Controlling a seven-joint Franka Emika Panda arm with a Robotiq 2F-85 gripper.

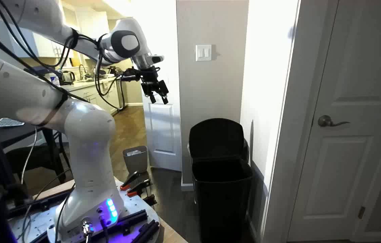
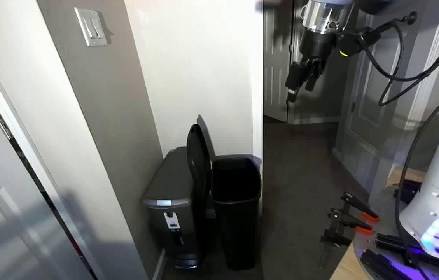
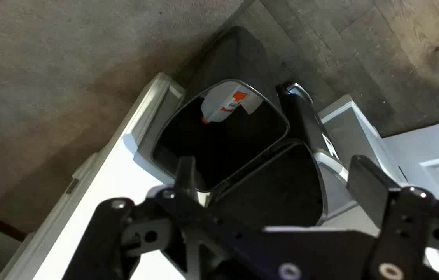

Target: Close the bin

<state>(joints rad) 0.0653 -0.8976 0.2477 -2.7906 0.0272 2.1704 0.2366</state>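
Closest to me the white arm (image 1: 89, 121) rises, and at its end the gripper (image 1: 159, 99) hangs in the air, spread wide with nothing in its grasp, well apart from the bin (image 1: 222, 209); I'd say the closing hasn't begun. Farther out that bin stands upright just beside a white wall (image 2: 192, 77), mouth uncovered, and the wrist view shows a white and orange container (image 3: 219, 102) inside it. At the far edge of the mouth the lid (image 1: 216, 139) stands on end, hinged right back. All the work seems left here: getting behind the lid, swinging it over, letting it come down on the mouth. Past the lid sits a second bin (image 2: 169, 182), grey and flat-topped; whether the lid leans on that one, I can't tell
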